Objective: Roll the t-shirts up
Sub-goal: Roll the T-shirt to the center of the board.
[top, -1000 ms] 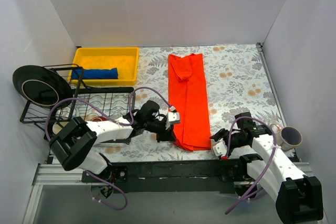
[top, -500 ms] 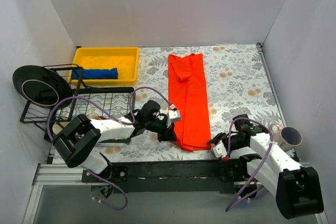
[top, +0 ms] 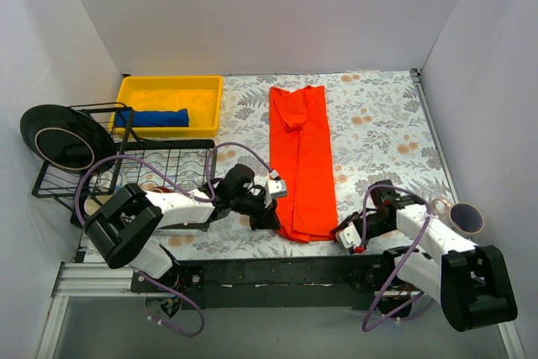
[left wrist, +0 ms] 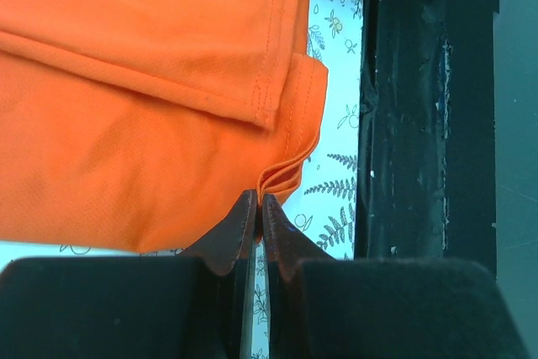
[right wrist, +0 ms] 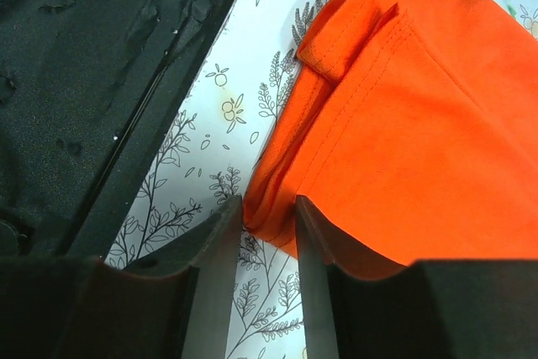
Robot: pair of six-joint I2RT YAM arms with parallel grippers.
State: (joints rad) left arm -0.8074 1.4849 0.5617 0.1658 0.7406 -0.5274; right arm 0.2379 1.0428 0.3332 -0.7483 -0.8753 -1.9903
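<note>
Two t-shirts are in sight, neither in full. From above, the blue t-shirt point(top: 153, 118) is a short bundle partly sunk behind the wall of the yellow bin point(top: 171, 83) at 10 o'clock on the counter point(top: 378, 115); whether it is rolled or only bunched cannot be told. The orange-red t-shirt point(top: 304, 157) lies folded into a long strip up the middle of the counter, from 12 o'clock toward 6 o'clock, its near end rumpled between the two arms. Both wrist views cut it off at their edges, and the layers stacked there cannot be counted. In the overhead view the fingertips of both arms are too small and dark to make out. A mug point(top: 465, 218) at 4 o'clock is partly covered by the right arm, and the black plate point(top: 55, 136) hides part of the wire rack point(top: 168, 161) at 9 o'clock. The left pincer point(left wrist: 257, 203) is clamped tight on the near corner of the orange-red t-shirt, the hem folds gathered to a point between its tips, near the black rail point(left wrist: 403, 124). The right pincer point(right wrist: 267, 208) stands partly open, astride the shirt's other near edge, with a fold of cloth in the gap; whether it presses the cloth cannot be told.
</note>
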